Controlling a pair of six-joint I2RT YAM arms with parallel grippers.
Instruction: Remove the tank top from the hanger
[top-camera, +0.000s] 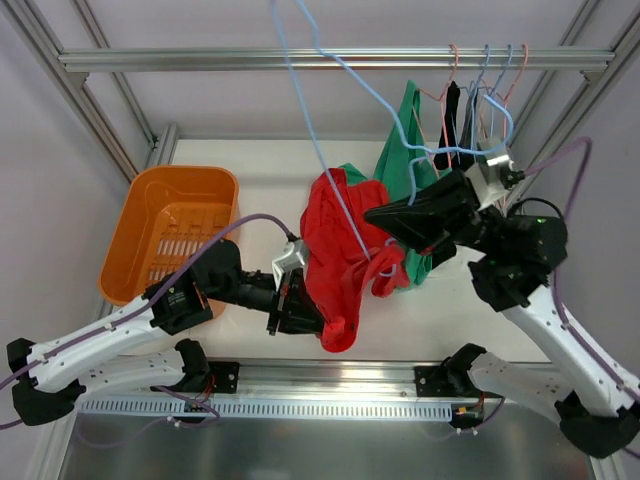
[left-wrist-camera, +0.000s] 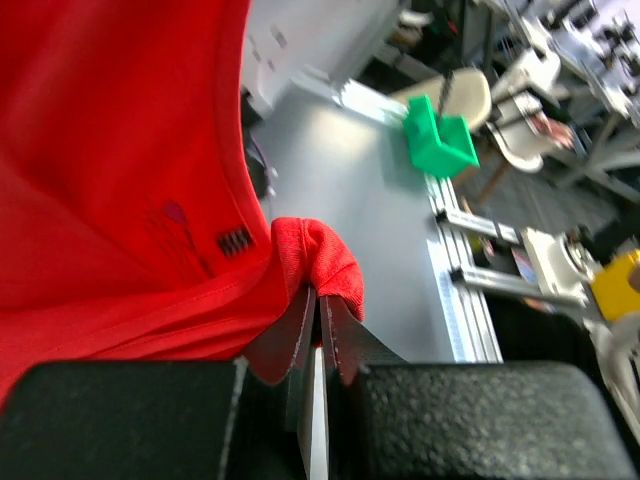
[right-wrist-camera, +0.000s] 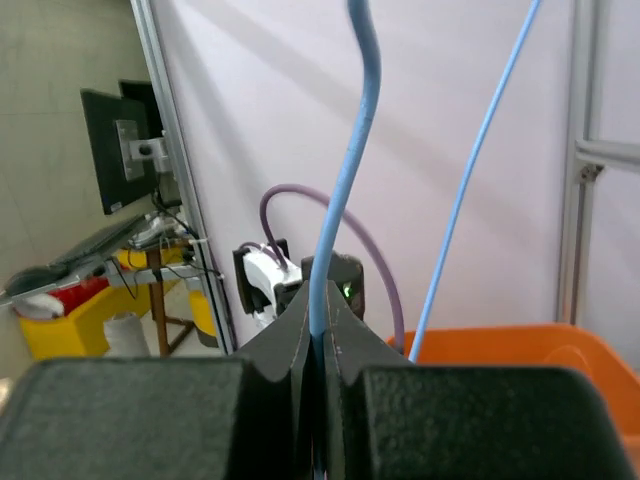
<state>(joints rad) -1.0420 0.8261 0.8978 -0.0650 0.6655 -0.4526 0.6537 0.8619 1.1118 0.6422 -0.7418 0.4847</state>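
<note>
Now both pairs of jaws are shut: the left gripper (left-wrist-camera: 318, 300) pinches a fold of the red tank top (left-wrist-camera: 120, 150), and the right gripper (right-wrist-camera: 320, 300) clamps the blue hanger (right-wrist-camera: 352, 160) wire. The garment drapes from the hanger between the two, its length running away from the left jaws toward the right — the left arm is nearer, so the pull looks like its job.

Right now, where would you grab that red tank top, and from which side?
Probably its lower hem, from the left: the red tank top bunches there into a fold jaws can pinch, as the left gripper shows, clear of the blue hanger in the right gripper.
</note>
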